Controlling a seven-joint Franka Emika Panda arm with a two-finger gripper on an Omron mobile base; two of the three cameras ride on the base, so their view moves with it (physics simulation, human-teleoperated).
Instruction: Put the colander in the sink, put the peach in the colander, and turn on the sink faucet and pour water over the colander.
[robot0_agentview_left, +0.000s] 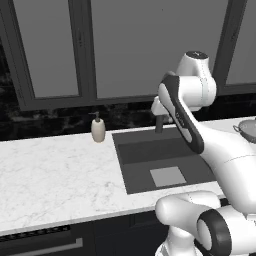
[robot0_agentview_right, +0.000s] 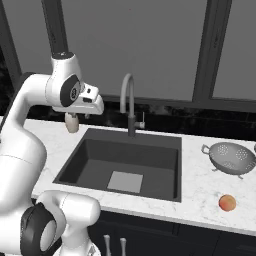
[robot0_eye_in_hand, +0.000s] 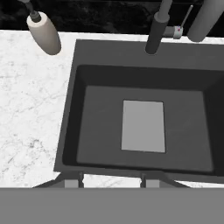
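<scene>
Right of the sink (robot0_agentview_right: 165, 150) – holed grey colander (robot0_agentview_right: 231, 158), orange-red peach (robot0_agentview_right: 227, 203)

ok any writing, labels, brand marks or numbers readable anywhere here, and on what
None can be read. The soap dispenser, sink faucet, colander, peach, sink and counter all carry plain surfaces with no words, numbers or signs.

Both base views look forward and down from behind the arm, left and right, sharing the sink (robot0_agentview_left: 150, 150) and marble counter (robot0_agentview_left: 55, 175). Hand view looks steeply down into it, closer.
</scene>
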